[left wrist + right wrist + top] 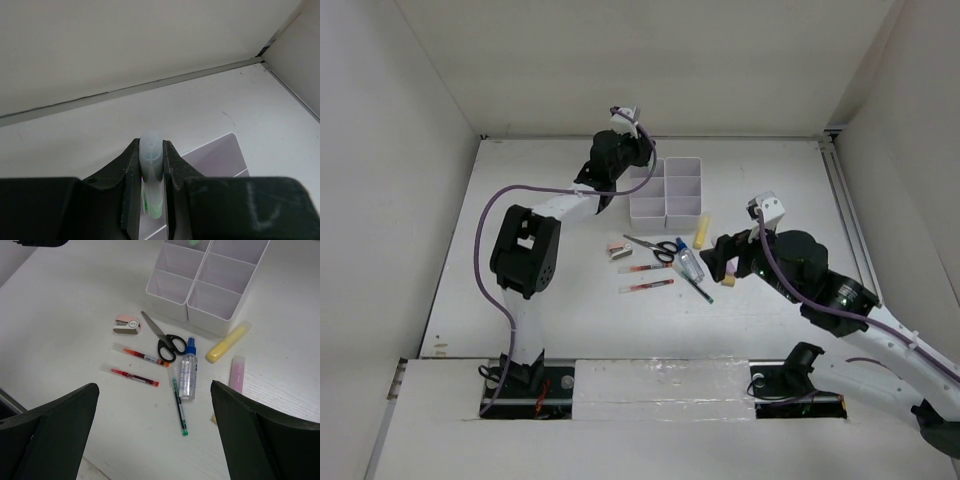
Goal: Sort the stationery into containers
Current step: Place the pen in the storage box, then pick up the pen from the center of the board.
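Progress early | left jaws hold green bar (151, 172) over containers (665, 210) | right jaws wide | scissors (162, 337), pens (143, 356), bottle (188, 374), yellow bar (227, 342) unsorted at containers' 6 o'clock

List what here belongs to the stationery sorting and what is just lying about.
Job: white organizer, scissors, red pen, second red pen, dark pen, spray bottle, yellow marker, pink bar, small pink stapler, green marker clamped in the jaws of the left gripper.

Just there: purple cable on the left arm, shiny tape strip at the table's near edge.
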{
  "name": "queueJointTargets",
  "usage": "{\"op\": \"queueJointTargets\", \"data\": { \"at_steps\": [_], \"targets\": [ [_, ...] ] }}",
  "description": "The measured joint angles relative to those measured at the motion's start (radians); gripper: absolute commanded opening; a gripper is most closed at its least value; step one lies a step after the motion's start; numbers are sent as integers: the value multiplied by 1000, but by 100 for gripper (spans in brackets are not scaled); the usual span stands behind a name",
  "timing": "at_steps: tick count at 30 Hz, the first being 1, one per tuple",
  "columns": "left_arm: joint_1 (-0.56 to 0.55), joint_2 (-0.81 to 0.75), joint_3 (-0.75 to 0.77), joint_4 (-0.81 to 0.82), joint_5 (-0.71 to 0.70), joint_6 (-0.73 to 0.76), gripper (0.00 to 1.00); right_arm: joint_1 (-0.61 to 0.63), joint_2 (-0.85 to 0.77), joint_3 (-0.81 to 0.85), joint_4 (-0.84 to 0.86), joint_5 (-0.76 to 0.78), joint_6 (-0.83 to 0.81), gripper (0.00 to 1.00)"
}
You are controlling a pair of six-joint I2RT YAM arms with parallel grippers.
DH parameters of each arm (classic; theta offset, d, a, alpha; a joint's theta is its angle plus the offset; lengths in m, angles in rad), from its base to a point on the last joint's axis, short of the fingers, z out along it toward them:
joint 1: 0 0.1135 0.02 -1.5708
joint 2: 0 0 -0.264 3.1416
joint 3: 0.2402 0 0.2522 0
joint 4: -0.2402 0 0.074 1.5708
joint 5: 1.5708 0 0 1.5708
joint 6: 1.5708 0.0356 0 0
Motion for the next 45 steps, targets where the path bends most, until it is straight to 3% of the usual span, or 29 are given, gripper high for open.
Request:
{"op": "queueJointTargets", "data": {
  "at_steps": [2,3,4,8,11,13,14,15,21,28,37,45],
  "targets": [
    [0,4,-7,2,-6,0,12,0,5,-1,0,0,0,100],
    [0,5,-11,6,-8,0,22,0,6,-1,0,0,0,100],
    [0,6,-15,8,-10,0,38,0,7,-2,1,1,0,100],
    [0,6,-35,18,-18,-5,56,-4,13,-5,0,13,1,100],
    [0,5,-46,23,-18,-12,59,-6,26,-5,-2,24,6,100],
    [0,5,-50,24,-14,-18,67,-6,38,-5,-2,36,14,100],
    [0,1,-51,23,-11,-26,74,-6,44,-5,-4,46,18,100],
    [0,-8,-59,24,-10,-36,100,-6,51,-5,-9,58,24,100],
    [0,-134,-75,-46,-8,-87,100,-56,119,-1,-81,178,108,100],
    [1,-362,21,-337,-113,-197,100,-220,185,-3,-109,179,150,100],
    [114,-837,-352,-474,-148,-480,100,-443,391,-19,-74,5,98,100],
    [103,-968,-393,-750,-195,-492,100,-459,643,43,-61,-100,24,94]
  ]
}}
